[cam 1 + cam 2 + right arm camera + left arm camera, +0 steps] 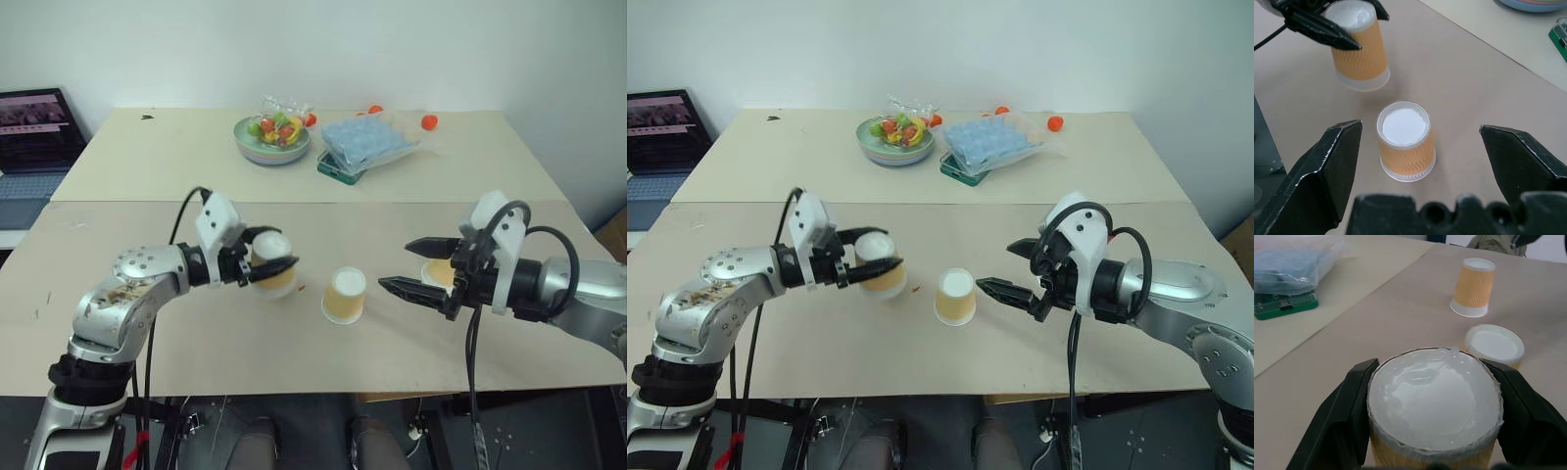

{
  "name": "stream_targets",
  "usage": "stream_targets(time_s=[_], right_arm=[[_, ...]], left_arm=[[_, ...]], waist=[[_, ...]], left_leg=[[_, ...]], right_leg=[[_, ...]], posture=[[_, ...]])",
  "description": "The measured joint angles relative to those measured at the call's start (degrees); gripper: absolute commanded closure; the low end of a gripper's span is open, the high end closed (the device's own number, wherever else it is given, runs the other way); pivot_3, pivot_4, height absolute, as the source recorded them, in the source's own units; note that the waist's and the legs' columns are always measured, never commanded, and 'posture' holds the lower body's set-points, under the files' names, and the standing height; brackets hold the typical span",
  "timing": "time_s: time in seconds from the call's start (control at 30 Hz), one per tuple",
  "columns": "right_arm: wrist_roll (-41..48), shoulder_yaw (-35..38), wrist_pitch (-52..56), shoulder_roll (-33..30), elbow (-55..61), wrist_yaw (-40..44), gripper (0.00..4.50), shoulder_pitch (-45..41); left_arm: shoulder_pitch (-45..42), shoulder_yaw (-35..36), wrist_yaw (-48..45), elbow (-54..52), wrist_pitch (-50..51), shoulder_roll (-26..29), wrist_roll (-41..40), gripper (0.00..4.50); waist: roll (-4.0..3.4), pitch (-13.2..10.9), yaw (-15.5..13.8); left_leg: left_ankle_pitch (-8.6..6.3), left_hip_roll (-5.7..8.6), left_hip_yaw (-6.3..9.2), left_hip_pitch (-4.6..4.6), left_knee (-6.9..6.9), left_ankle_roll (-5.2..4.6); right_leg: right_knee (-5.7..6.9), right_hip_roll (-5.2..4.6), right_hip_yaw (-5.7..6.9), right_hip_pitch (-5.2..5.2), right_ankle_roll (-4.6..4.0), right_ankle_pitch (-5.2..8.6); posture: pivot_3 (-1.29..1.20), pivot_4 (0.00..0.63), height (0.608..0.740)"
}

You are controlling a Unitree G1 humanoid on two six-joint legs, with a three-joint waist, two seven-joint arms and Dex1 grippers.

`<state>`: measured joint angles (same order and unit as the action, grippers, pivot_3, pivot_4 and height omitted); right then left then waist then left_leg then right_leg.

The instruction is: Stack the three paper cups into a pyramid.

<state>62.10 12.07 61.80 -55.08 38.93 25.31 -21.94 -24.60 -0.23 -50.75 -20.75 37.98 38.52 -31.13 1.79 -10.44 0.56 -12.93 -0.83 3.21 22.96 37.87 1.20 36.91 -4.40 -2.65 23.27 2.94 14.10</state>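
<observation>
The left end effector (pixel 266 261) is clenched on 1 upside-down paper cup (pixel 275 268), its 2 black fingers (pixel 1352 401) pressing opposite sides just below the white base, and the cup looks lifted slightly off the table (pixel 196 333). Taking the middle cup (pixel 345 295) as landmark: it stands upside down on the table, white base up, with nothing touching it. The gripped cup is near it on the robot's left, apart from it. The right end effector (pixel 411 265) hangs just to the robot's right of the middle cup, released, its fingers spread wide and holding nothing, pointing toward that cup. A third cup (pixel 438 273) sits behind those spread fingers, to the right of the middle cup, partly hidden; whether it touches a finger I cannot tell. Well beyond the middle cup, at the far side of the table, stand a pale green fruit bowl (pixel 257 146) and, beside it, a clear tray of blue cells (pixel 367 142).
</observation>
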Motion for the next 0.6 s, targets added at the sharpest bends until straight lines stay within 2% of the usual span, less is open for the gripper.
stream_targets(time_s=[0.33,0.6], right_arm=[[0.0,0.99,-0.01,0.0,0.07,-0.74,0.0,0.39],[0.09,2.53,-0.01,-0.01,1.05,-1.86,0.0,0.8]], left_arm=[[1.49,-3.64,-0.33,-0.64,-1.38,-1.75,1.37,1.27],[0.26,-6.17,0.25,4.17,-6.02,-5.33,4.96,1.27]], waist=[[0.0,0.0,0.22],[0.0,0.0,0.19]], left_leg=[[0.0,-0.01,0.0,-0.01,0.0,0.0],[0.0,0.0,0.0,0.02,0.0,-0.01]], right_leg=[[0.0,0.01,-0.01,0.01,0.0,0.0],[-0.03,0.01,0.0,0.0,0.0,0.0]], posture=[[0.0,0.15,0.74],[0.0,0.15,0.74]])
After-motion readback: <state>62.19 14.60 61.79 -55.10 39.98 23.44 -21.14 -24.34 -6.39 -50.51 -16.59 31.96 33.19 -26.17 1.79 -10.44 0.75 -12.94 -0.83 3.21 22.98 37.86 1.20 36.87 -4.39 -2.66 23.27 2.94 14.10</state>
